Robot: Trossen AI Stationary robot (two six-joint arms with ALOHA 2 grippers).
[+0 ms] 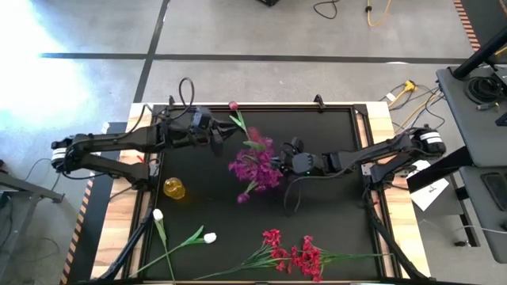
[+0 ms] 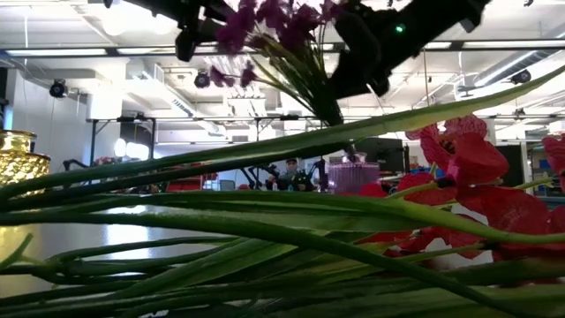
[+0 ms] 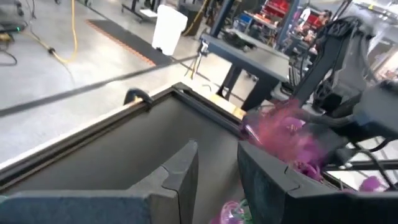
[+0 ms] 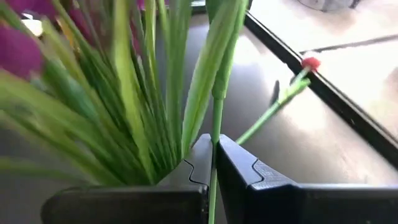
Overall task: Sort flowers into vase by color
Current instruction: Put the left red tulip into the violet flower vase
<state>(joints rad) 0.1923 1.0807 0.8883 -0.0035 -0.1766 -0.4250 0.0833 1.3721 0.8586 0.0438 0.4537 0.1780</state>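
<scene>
My right gripper (image 1: pixel 279 164) (image 4: pixel 212 165) is shut on a green stalk at the purple flower bunch (image 1: pixel 255 168), which shows high up in the low view (image 2: pixel 265 22). A pink tulip bud (image 1: pixel 234 105) (image 4: pixel 310 63) lies at the far edge, its stalk running toward the bunch. My left gripper (image 1: pixel 217 139) (image 3: pixel 217 177) is open and empty just left of the bunch. Two white tulips (image 1: pixel 158 215) (image 1: pixel 209 237) and the red blossom stems (image 1: pixel 295 255) lie on the mat near the front edge. My right gripper pinches a thin green stalk (image 4: pixel 215 146) between its two fingers, rising into the bunch. The bunch's leaves fan out beside the fingers. The blossoms stand above the mat (image 2: pixel 252 26); what the stalks' lower end rests on is hidden.
A yellow glass vase (image 1: pixel 174 188) (image 2: pixel 16 159) stands on the mat at the left. A purple vase (image 2: pixel 353 174) shows in the low view behind the green stems. The mat's raised frame (image 1: pixel 261 106) borders the work area. Green stalks fill the low view's foreground (image 2: pixel 265 230).
</scene>
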